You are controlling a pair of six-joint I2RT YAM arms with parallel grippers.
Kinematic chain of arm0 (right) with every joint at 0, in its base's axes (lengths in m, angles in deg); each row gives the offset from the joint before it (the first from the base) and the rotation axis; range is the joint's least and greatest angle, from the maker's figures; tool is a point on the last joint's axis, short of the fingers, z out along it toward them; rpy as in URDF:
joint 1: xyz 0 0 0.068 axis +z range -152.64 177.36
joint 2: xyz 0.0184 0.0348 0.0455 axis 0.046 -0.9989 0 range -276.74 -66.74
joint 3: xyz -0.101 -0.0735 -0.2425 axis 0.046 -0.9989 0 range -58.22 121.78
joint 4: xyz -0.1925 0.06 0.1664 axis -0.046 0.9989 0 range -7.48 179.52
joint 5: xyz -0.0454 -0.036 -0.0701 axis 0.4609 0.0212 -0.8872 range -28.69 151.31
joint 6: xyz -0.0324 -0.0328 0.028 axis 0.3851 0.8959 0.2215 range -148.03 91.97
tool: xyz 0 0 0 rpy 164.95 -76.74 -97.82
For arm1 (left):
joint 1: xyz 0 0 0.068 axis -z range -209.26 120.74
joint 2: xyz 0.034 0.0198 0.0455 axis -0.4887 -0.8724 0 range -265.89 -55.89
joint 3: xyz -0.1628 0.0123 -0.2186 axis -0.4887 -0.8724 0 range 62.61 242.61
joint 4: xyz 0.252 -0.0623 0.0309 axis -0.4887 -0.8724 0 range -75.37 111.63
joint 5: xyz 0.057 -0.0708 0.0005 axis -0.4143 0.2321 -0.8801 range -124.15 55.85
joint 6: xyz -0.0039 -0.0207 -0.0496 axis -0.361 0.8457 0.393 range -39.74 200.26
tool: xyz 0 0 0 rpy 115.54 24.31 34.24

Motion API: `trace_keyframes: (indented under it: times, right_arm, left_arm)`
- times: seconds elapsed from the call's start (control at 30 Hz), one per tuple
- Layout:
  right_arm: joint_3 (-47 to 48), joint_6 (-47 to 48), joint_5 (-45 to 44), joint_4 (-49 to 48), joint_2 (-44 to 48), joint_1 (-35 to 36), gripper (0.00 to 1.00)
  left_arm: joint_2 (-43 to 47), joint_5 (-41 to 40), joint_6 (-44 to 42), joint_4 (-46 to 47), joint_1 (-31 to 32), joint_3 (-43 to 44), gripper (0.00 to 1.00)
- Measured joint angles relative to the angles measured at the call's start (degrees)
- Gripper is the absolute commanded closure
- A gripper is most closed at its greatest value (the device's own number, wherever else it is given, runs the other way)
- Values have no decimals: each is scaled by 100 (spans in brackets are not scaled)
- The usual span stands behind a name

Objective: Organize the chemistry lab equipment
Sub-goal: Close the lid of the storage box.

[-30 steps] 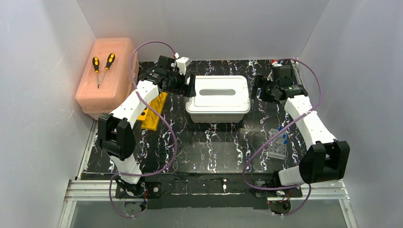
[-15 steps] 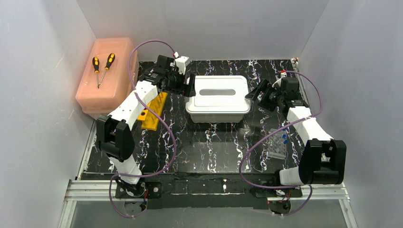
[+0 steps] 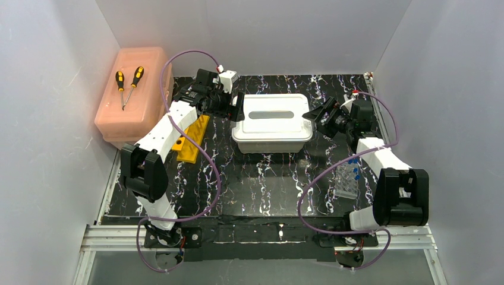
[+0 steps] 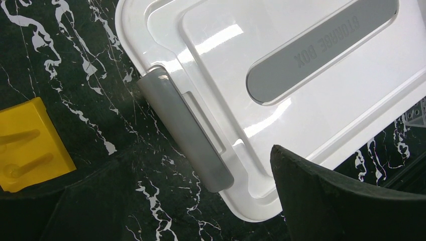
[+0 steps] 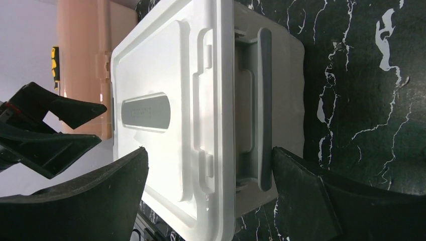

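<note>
Both your grippers stand spread: the left gripper (image 3: pixel 236 107) just off one end of the lidded white storage box (image 3: pixel 273 123), the right gripper (image 5: pixel 208 159) framing the grey latch (image 5: pixel 264 108) at the other end. The yellow tube rack (image 3: pixel 193 139) lies just behind the left; clear tubes (image 3: pixel 346 180) lie behind the right.

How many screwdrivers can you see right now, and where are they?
2, both on the lid of the translucent pink plastic box at far left: one black-and-yellow-handled screwdriver nearer the side wall, the second screwdriver beside it, tips converging. Others could be hidden from view.
</note>
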Motion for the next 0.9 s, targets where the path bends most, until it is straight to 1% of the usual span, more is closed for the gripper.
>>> trace_keyframes:
  times: [0.07,0.13,0.27,0.37,0.63,0.9]
  right_arm:
    - [2,0,-2,-7,-59,31,3]
    - [22,74,-48,48,-103,118,6]
    - [354,476,-431,612,-227,446,17]
    - [669,793,-833,1097,-289,702,23]
    - [1141,1456,-1755,1777,-273,1178,34]
    - [1440,1921,-2592,2098,-271,1598,40]
  left_arm:
    - [0,0,-4,0,0,-2,2]
    - [0,-2,-20,0,0,-4,2]
    - [0,-2,-66,-11,0,-33,3]
    - [0,-2,-92,-22,0,-72,4]
    - [-2,-42,-238,-87,0,-131,5]
    - [0,-52,-319,-107,0,-225,6]
